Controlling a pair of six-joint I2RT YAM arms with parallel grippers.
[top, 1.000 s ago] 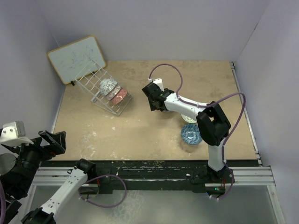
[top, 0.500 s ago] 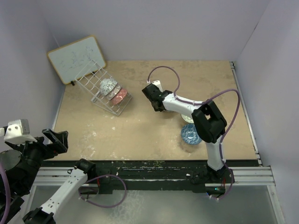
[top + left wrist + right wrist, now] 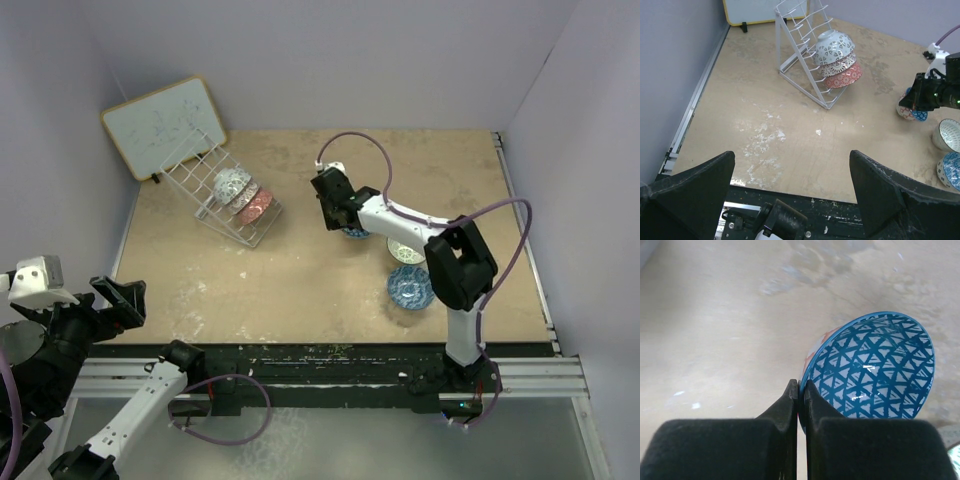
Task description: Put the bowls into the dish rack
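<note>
My right gripper (image 3: pixel 801 385) is shut on the rim of a blue bowl (image 3: pixel 875 367) with a triangle pattern inside, one finger inside and one outside. This bowl is tipped on its side near the table's middle (image 3: pixel 356 232). A cream bowl (image 3: pixel 405 250) and another blue bowl (image 3: pixel 410 287) sit on the table to its right. The white wire dish rack (image 3: pixel 205 180) stands at the back left with three bowls in it: a grey-white one (image 3: pixel 834 46), a patterned one (image 3: pixel 837 64) and a red one (image 3: pixel 846 76). My left gripper (image 3: pixel 790 165) hangs open over the table's near left edge.
A wood-framed whiteboard (image 3: pixel 160 125) leans against the back left wall behind the rack. White scuff marks (image 3: pixel 762 140) spot the tabletop in front of the rack. A black rail (image 3: pixel 330 360) runs along the near edge.
The right gripper's jaws have come together on the blue bowl's rim, and the bowl now shows beside the gripper in the top view. The left arm has barely moved.
</note>
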